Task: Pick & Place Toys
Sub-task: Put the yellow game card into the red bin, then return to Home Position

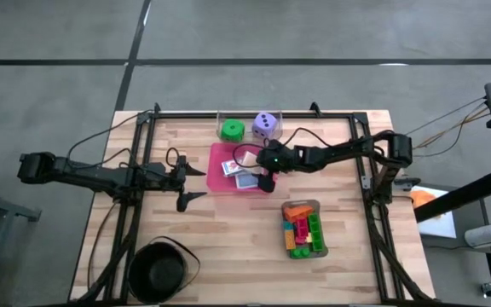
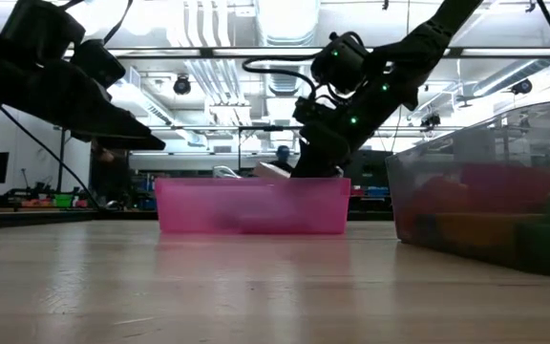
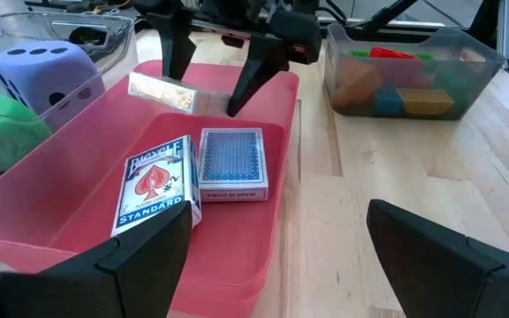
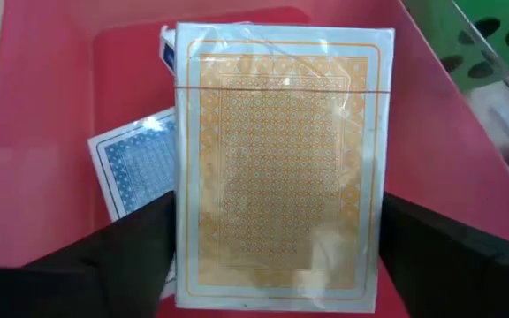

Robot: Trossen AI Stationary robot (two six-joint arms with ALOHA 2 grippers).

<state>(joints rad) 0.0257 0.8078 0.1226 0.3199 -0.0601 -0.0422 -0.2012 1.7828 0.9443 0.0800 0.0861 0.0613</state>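
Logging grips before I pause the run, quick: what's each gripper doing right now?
Left gripper: open, empty, short of the pink tray.
Right gripper: over the pink tray, orange card deck between its fingers; grip cannot be told.

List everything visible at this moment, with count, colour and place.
Pink plastic tray: 1, table centre.
Blue card decks: 2, flat in the pink tray.
Orange-backed card deck: 1, between the right gripper's fingers above the pink tray.
Green die: 1, clear tray at the far edge.
Purple die: 1, same clear tray.
Grey bin of coloured bricks: 1, right of centre.
Black round bowl: 1, near-left corner.
Left gripper: open, beside the pink tray.
Right gripper: over the pink tray.
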